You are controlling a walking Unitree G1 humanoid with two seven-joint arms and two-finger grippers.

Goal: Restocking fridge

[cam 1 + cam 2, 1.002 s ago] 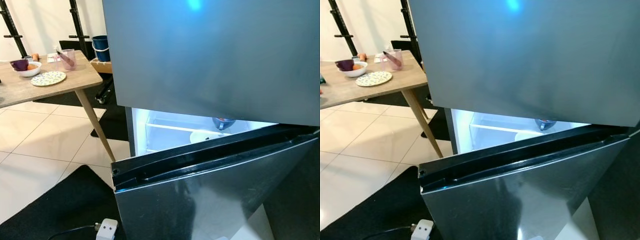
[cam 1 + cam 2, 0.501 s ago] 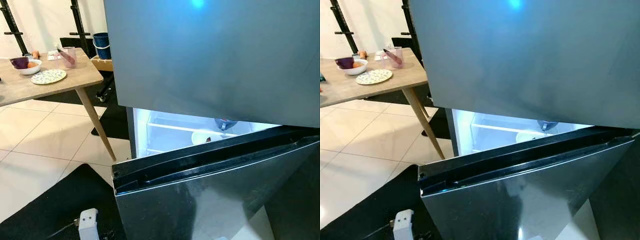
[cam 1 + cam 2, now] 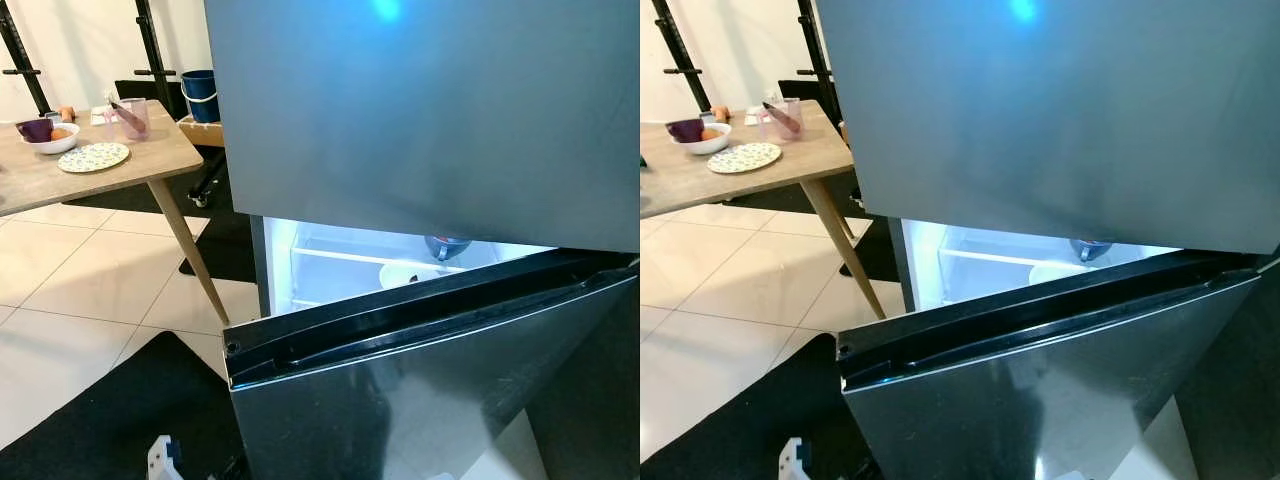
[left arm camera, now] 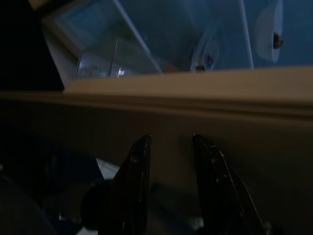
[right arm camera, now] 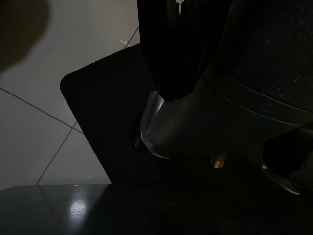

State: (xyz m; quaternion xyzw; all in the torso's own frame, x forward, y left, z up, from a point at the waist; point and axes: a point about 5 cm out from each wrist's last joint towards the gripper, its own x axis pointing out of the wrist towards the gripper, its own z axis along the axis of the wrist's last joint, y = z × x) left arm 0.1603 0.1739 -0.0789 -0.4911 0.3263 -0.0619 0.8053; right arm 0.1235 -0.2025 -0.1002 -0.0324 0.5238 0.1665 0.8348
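Left gripper (image 4: 170, 147) at the open lower fridge door (image 3: 420, 390), fingers apart with nothing between them.

The left gripper's two black fingers (image 4: 134, 171) point at the door's pale inner edge, with the lit fridge interior (image 3: 340, 262) beyond; a white bowl (image 3: 405, 273) and a dark blue bowl (image 3: 447, 244) sit on the shelves inside. The right gripper (image 5: 177, 54) hangs low over a black mat (image 5: 112, 122) on tiled floor (image 5: 54, 63), fingers pressed together. No writing is legible anywhere. To the robot's left stands a wooden table (image 3: 150, 155) with a patterned plate (image 3: 93, 157).
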